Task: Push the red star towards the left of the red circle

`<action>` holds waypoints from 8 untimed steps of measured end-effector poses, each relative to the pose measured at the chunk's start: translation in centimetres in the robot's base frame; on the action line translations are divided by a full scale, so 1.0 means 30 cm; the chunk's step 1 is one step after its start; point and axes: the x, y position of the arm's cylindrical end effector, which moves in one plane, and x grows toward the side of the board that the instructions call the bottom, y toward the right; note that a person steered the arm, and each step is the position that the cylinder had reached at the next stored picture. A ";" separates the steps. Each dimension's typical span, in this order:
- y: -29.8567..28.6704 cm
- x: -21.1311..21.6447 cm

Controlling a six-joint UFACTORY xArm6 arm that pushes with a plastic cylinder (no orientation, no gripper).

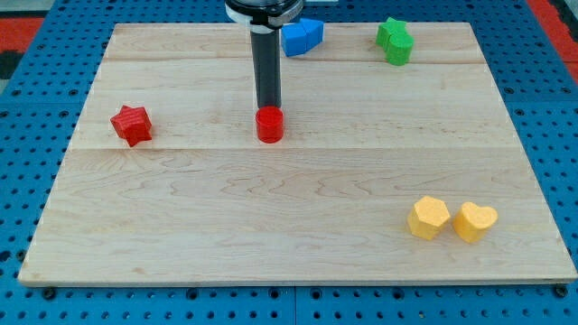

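On the board's upper middle: my tip (268,108) stands just behind the red circle (269,125), touching it or nearly so; the circle hides the very end, so contact cannot be settled.
Tool state: no claw here, only a straight dark rod; nothing opens or closes and nothing is held.
Red star position: the red star (132,125) lies near the view's left edge of the wooden board (271,235), well apart from the circle, at about the same height in the view.
Key relation: the star lies toward the view's left of my tip, a shade lower in the view, with bare wood between them.
Star's facing: its points give no clear long axis, so the push face matters more than its turn.
Judged step: the star already sits on the circle's left but far off; the job looks barely begun.
Next move calls for: I judge the tip must get round to the star's far left side and push rightward, stopping short of the circle.
Risk: moving off carelessly may nudge the circle.
Bystanders: blue block (302,36) and green block (395,40) at the view's top, yellow hexagon and yellow heart (452,218) at lower right, all well clear.
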 end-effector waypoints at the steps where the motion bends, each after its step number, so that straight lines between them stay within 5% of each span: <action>1: -0.160 -0.150; 2: -0.392 -0.222; 4: -0.692 -0.014; 8: -0.457 0.300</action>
